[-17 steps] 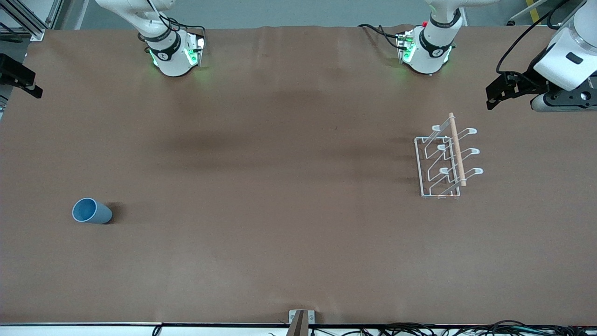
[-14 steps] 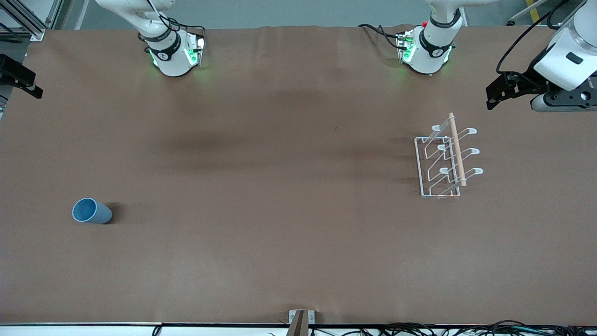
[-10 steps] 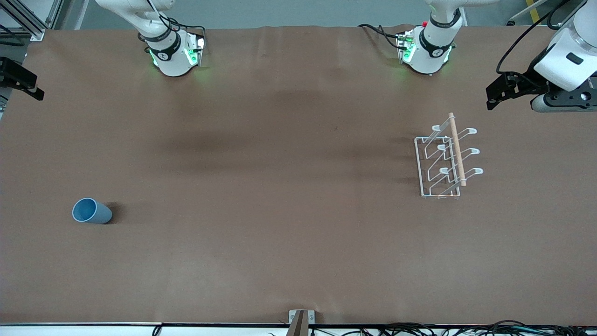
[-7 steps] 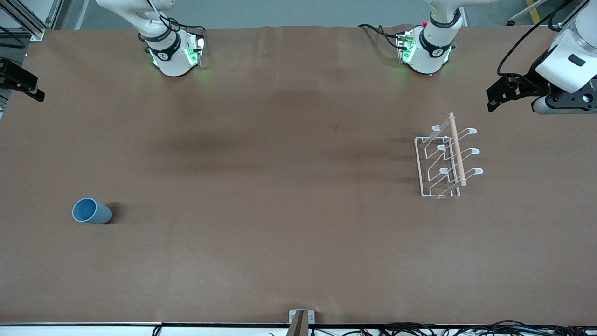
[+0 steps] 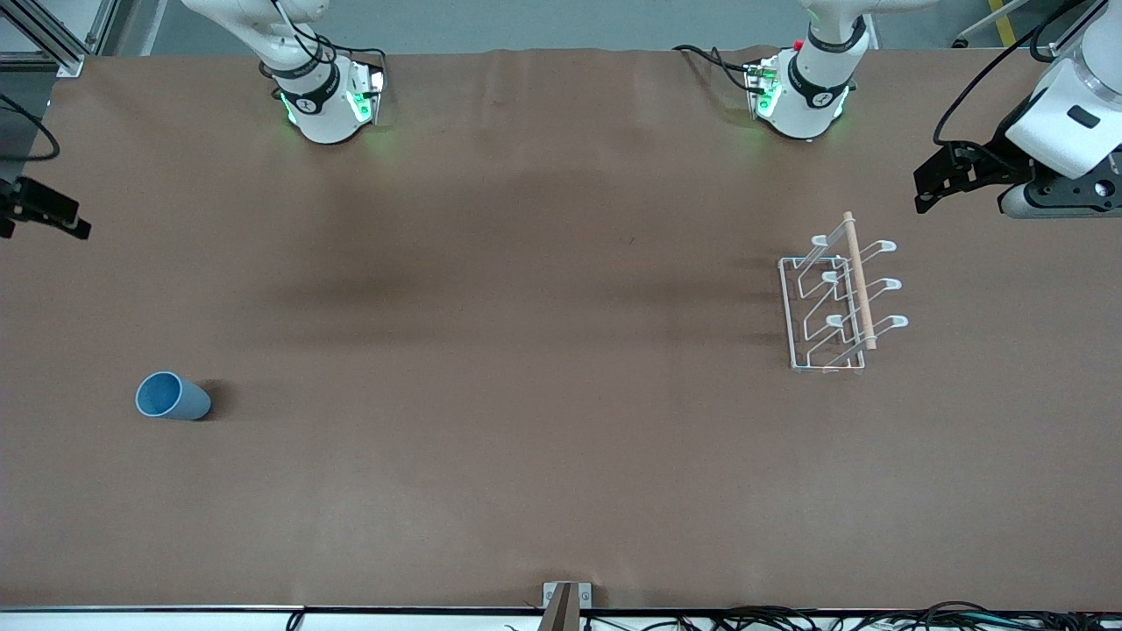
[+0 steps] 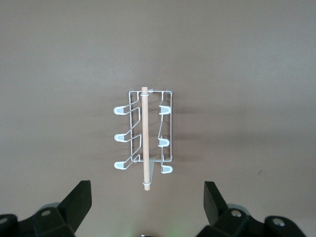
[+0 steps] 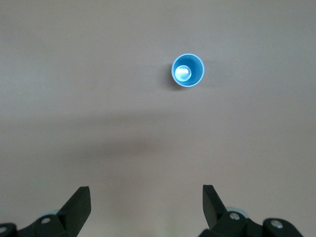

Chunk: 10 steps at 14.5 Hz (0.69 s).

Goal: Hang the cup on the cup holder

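The light-blue cup (image 5: 172, 396) stands mouth up on the brown table toward the right arm's end; the right wrist view looks down into it (image 7: 187, 70). The white wire cup holder (image 5: 837, 302) with its wooden rod stands toward the left arm's end and shows in the left wrist view (image 6: 144, 138). My right gripper (image 5: 61, 221) hangs over the table's edge at the right arm's end, open and empty (image 7: 146, 202), well apart from the cup. My left gripper (image 5: 931, 186) hangs over the table beside the cup holder, open and empty (image 6: 146, 202).
The two arm bases (image 5: 326, 101) (image 5: 802, 92) stand at the table's edge farthest from the front camera. A small bracket (image 5: 565, 600) sits at the edge nearest it. Cables lie along that edge.
My right gripper has moved along the table's edge toward the cup. My left gripper has barely shifted. The cup and cup holder have not moved.
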Motion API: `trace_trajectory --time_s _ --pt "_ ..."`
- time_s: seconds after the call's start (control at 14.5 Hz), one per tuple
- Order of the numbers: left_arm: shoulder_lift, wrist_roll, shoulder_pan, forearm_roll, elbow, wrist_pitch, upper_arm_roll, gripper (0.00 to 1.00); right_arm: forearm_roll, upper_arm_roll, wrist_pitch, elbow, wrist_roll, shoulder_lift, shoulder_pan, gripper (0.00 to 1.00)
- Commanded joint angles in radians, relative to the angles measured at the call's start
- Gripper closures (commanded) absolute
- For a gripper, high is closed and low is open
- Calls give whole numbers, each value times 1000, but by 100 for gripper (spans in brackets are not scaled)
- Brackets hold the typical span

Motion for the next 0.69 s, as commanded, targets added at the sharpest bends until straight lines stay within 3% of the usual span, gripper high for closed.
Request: trace_trajectory --time_s 0.0,0.35,0.62 --pt "10 15 -1 6 26 -24 -3 0 13 12 109 -116 -13 7 -53 0" --pt "12 16 2 8 27 -33 -3 0 34 13 238 -108 -71 186 -148 3" --pt "12 16 1 6 27 -33 -3 0 66 12 405 -97 -73 323 -159 4"
